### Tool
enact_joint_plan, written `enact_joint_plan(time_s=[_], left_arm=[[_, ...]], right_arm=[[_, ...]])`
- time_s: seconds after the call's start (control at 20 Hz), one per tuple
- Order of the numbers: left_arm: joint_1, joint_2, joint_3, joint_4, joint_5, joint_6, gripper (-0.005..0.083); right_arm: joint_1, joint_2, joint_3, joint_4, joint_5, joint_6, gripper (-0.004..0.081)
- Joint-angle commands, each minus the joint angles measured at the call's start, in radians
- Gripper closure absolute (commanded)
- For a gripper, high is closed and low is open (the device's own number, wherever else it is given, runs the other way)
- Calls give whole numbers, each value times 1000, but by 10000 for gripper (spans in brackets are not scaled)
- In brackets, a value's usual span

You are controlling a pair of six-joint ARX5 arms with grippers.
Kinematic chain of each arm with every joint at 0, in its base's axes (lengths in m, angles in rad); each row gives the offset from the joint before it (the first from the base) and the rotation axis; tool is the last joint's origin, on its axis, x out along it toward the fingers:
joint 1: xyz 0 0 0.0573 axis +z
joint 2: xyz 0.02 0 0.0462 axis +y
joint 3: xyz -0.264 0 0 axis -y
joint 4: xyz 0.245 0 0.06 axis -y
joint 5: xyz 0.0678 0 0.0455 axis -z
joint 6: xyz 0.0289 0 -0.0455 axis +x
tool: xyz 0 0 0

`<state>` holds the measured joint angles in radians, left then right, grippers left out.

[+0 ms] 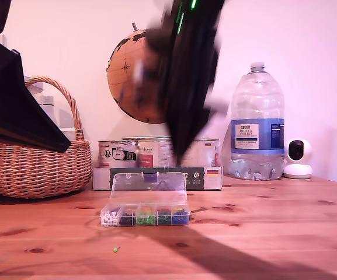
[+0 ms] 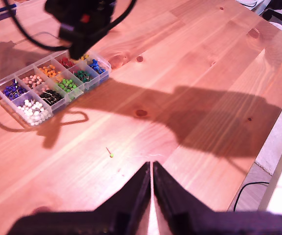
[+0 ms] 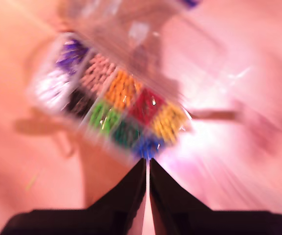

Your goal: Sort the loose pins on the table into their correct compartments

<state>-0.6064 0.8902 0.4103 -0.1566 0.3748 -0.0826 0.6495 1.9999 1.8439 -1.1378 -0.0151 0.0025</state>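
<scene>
One loose pin (image 1: 115,249), tiny and bright green, lies on the pine table (image 1: 273,233) in front of the clear organiser box (image 1: 146,214). The same green pin (image 2: 111,155) shows just ahead of my first gripper (image 2: 152,166), which is shut with nothing visible between its fingers and hovers above the wood. My first arm (image 1: 16,111) is the dark wedge at the exterior view's left. My second gripper (image 3: 147,164), also shut, hangs above the box's coloured compartments (image 3: 116,107); that view is motion-blurred. In the exterior view my second gripper (image 1: 180,153) is blurred over the open lid (image 1: 149,188).
A wicker basket (image 1: 37,163) stands at the exterior view's left. Behind the box are a carton with tins (image 1: 156,169) and a globe (image 1: 133,76). A large water bottle (image 1: 257,125) and a small white camera (image 1: 298,158) stand at the right. The table edge (image 2: 272,142) is near.
</scene>
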Motion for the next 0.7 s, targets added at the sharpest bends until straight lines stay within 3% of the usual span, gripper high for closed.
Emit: enact_joint_plan(time_s=[0.0, 0.25, 0.4, 0.65], left_arm=[[-1, 0, -10, 8, 1, 5, 795], [-1, 0, -10, 31, -50, 44, 795], [0, 6, -10, 63, -81, 84, 795], [9, 96, -10, 143, -81, 117, 795]], right_arm=[[5, -87, 4, -32, 6, 12, 782], [4, -219, 4, 64, 0, 76, 782], [5, -230, 2, 31, 44, 30, 782], [77, -275, -53, 156, 105, 16, 782]])
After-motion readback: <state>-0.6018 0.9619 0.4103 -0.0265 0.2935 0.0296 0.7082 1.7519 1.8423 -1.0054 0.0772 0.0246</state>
